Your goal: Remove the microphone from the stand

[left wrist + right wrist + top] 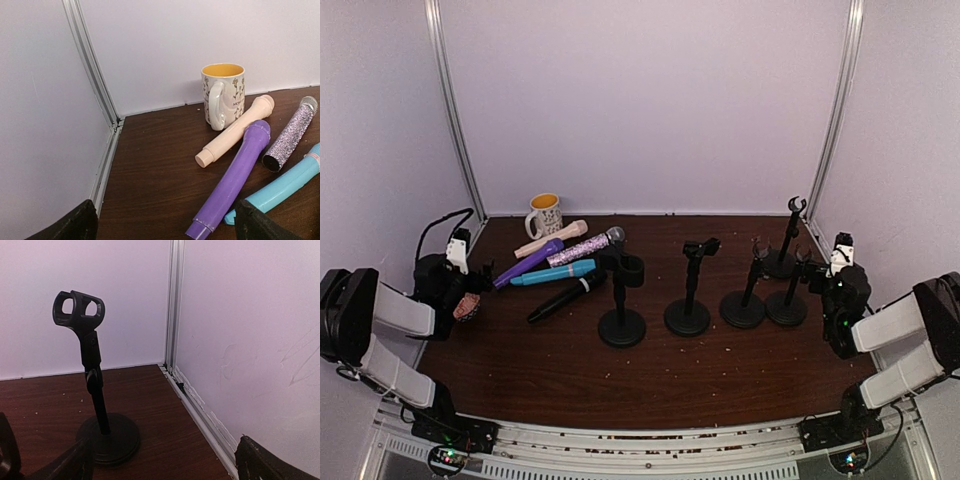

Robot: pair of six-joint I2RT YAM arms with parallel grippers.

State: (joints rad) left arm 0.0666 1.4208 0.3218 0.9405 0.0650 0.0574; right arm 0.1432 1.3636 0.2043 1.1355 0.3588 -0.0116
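Counting things up from the overhead cam, I'd say this job is pretty much wrapped. Biggest first: the dark wood table (pixel 570 385) carries five black stands in a loose row, from the leftmost stand (pixel 622 322) across to the back stand (pixel 786 245) just ahead of the right claw (pixel 170 471). Every clip I can make out looks empty. My only doubt is the leftmost one, because the glitter microphone (pixel 582 248) has its head just beside that clip and I can't tell if they touch.

All five mics lie in a heap just ahead of the left claw (pixel 167 234): black microphone (pixel 560 298), purple microphone (pixel 235 175), teal microphone (pixel 287 185), the glitter one, and cream microphone (pixel 235 132). The mug (pixel 223 95) sits beyond them. Both claws are spread wide with nothing between the fingers. So there's nothing obvious left to do, unless that glitter one is hung up on the clip.

On views, only the overhead shows the whole stand row and the black mic. The left wrist cam shows the glitter mic's hollow butt end ahead and to the claw's right, low by the teal one. To me that reads as loose, not clipped. It also catches the mug's flower print. The right wrist cam shows a nearby stand (pixel 95 375) close up, ahead-left of that claw, and its clip is plainly empty.
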